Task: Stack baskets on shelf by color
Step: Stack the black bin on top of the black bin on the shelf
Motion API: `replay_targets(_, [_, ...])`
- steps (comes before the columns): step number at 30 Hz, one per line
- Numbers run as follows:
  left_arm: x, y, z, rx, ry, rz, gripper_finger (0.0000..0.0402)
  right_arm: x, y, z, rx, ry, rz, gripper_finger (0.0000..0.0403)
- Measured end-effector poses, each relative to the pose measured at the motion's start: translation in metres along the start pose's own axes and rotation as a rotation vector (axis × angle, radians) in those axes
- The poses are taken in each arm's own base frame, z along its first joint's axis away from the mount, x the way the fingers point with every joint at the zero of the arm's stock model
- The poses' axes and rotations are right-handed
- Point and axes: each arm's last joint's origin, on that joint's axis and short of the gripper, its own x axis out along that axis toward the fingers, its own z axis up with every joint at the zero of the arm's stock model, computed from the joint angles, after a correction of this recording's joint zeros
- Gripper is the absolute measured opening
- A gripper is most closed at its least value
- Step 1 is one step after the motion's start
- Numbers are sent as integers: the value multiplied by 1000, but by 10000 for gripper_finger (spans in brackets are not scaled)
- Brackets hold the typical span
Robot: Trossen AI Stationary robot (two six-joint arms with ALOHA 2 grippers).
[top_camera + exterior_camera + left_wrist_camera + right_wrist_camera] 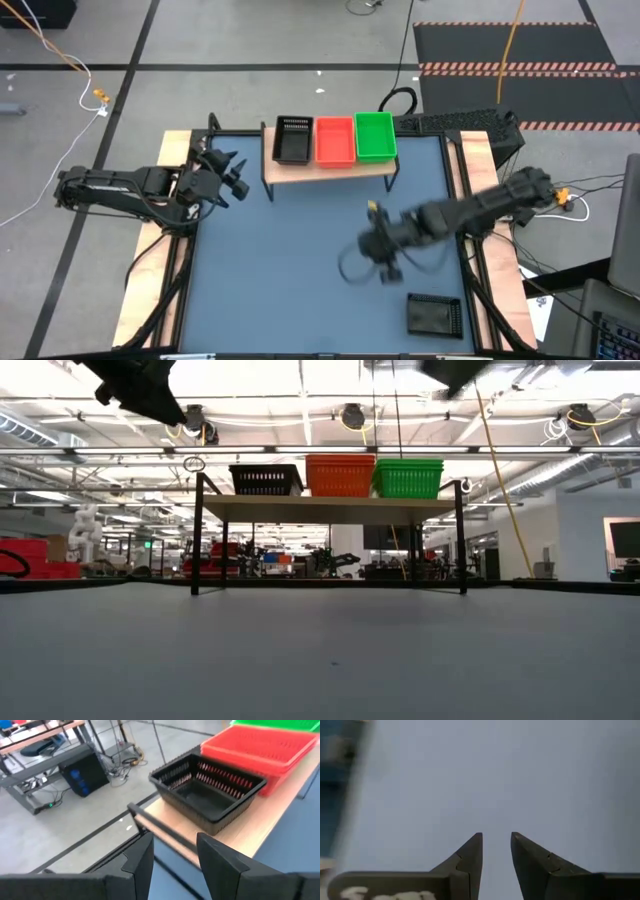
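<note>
The wooden shelf (330, 169) stands at the table's far side. On it sit a black basket (292, 140), a red basket stack (334, 140) and a green basket stack (375, 137), seen side by side in the low view as black (266, 480), red (340, 475) and green (408, 478). Another black basket (434, 315) lies flat on the table near the right near corner. My left gripper (237, 178) hovers open just left of the shelf, facing the black basket (210, 795). My right gripper (388, 268) is open over bare tabletop, left of and beyond the lone black basket.
The shelf's thin black legs (196, 535) stand on the blue-grey tabletop (300, 280). Wooden side edges (150, 290) border the table. Cables and a dark box lie on the floor beyond the far edge. Bare tabletop fills the right wrist view (495, 780).
</note>
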Motion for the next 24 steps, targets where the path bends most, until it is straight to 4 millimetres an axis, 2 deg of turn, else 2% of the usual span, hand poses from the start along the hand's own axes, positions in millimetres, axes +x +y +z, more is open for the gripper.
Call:
replay_targets(2, [0,-2,4,-3,-26,-12,152,6,21,-14,124,23,108,95])
replay_targets(4, [0,-3,8,-10,-61,-25,152,10,37,-24,346,53,154,95])
replay_targets(8, [-1,-6,17,-11,-123,-56,152,20,56,-37,816,47,116,95])
replay_targets(15, [-2,-7,21,33,-147,-63,152,47,82,-80,1347,219,50,95])
replay_targets(18, [-1,-7,21,54,-148,-61,152,57,92,-93,1473,251,87,95])
replay_targets(24, [-2,-7,21,60,-150,-61,152,62,101,-115,1579,322,31,95])
